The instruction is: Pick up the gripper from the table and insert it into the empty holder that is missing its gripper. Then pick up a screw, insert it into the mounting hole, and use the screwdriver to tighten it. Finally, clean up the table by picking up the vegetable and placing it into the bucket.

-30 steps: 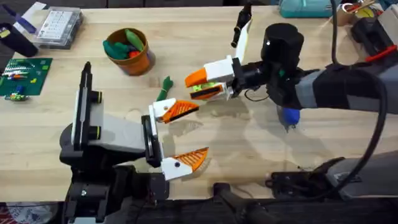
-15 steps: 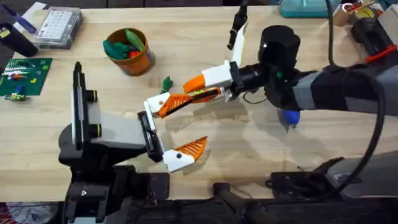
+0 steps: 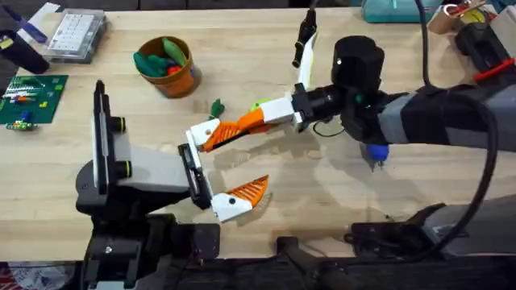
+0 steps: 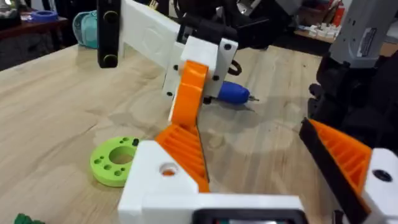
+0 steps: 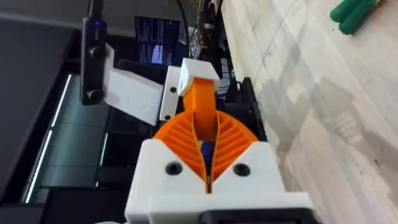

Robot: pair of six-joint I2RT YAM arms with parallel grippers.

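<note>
Now the right fingers [image 3: 270, 113] are clamped on the gripper [image 3: 242, 126] where it already sits in its holder, as the upper of the spread left fingers [image 3: 214, 171].

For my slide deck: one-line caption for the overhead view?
Right gripper holds upper orange finger of open left gripper.

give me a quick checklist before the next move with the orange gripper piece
1. Right gripper shut on the left gripper's upper orange finger: ok.
2. Left gripper open: ok.
3. Right gripper clear of the left gripper's upper finger: not ok, it is shut on it.
4. Empty holder filled: ok.
5. Screwdriver on the table: ok.
6. Vegetable in the bucket: not ok, it lies on the table.
</note>
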